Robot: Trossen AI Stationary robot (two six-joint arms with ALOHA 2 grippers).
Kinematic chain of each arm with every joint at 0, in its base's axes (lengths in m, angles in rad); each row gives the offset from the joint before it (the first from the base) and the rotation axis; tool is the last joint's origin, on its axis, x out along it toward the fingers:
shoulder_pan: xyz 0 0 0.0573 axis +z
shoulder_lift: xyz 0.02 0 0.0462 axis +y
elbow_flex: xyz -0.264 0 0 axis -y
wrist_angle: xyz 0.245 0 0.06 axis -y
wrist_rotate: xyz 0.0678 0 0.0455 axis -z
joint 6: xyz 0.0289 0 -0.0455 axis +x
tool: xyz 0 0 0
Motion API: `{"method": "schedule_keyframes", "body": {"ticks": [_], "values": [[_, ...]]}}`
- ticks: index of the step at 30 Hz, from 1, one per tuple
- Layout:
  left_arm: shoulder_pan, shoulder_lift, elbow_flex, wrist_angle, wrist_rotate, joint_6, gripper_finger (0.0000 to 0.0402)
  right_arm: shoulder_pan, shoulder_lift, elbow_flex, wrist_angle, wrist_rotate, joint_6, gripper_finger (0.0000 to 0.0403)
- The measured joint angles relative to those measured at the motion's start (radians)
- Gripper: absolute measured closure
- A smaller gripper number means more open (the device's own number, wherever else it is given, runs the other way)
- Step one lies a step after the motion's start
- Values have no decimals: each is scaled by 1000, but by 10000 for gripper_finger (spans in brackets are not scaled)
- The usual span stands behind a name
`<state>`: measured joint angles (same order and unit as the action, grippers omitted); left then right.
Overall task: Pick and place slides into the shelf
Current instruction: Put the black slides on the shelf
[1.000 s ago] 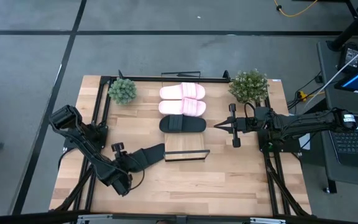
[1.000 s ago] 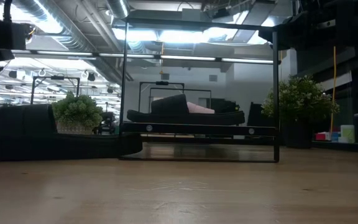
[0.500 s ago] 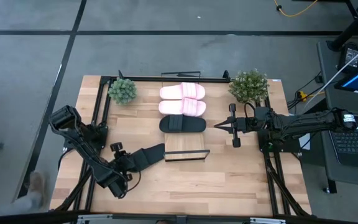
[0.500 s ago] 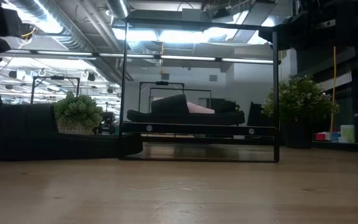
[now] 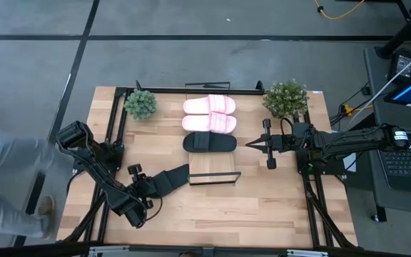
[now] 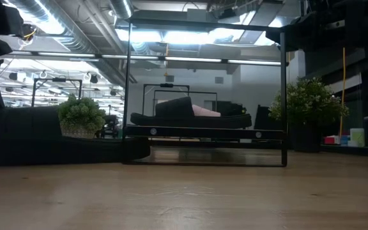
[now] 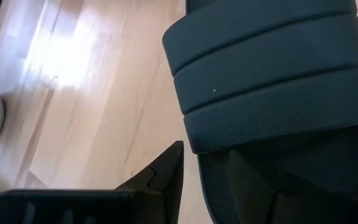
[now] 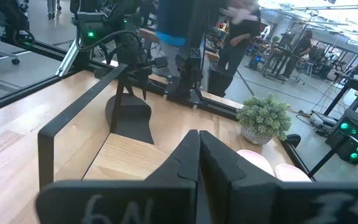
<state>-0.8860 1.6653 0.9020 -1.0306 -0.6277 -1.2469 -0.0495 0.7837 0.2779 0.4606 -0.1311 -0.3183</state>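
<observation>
Two pale pink slides (image 5: 210, 106) (image 5: 210, 123) and one black slide (image 5: 210, 143) lie across the sloping light-wood shelf (image 5: 215, 168), with bare board below them. A second black slide (image 5: 173, 178) lies left of the shelf, its heel end pointing at the shelf. My left gripper (image 5: 148, 187) is part open around it. In the left wrist view its ribbed strap (image 7: 266, 68) fills the upper right of the picture. In the low view this slide (image 6: 75, 144) sits at table level. My right gripper (image 5: 251, 145) is shut and empty, right of the shelf. My left gripper holds the black slide at the toe end, away from the shelf. One finger (image 7: 166, 171) stands outside the slide's side edge; the other (image 7: 250, 180) lies over the footbed (image 7: 216, 180). The fingers come steeply down from the table's near left, along the slide. The slide lies low and level.
Two potted plants (image 5: 140, 104) (image 5: 285, 98) stand at the far corners beside the shelf's black frame (image 5: 120, 121). A person (image 5: 6, 178) stands just off the table's left edge. Bare tabletop (image 5: 262, 207) lies toward the near edge.
My left gripper has edged the black slide a little toward the shelf, keeping it low and level. A person has come in beside the table's left edge.
</observation>
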Motion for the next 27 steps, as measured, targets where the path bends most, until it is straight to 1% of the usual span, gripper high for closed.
{"method": "schedule_keyframes", "body": {"ticks": [5, 13, 23, 27], "values": [[0, 0, 0, 1, -1, 0, 291, 0, 0, 0, 0, 0, 0, 389], [0, -1, 0, 4, -42, 0, 290, 0, 0, 0, 0, 0, 2, 389], [0, -1, 0, 4, -42, 1, 290, 0, 0, 0, 0, 0, 2, 389], [0, -1, 0, 11, -44, 1, 307, 0, 0, 0, 0, 0, 3, 389]]}}
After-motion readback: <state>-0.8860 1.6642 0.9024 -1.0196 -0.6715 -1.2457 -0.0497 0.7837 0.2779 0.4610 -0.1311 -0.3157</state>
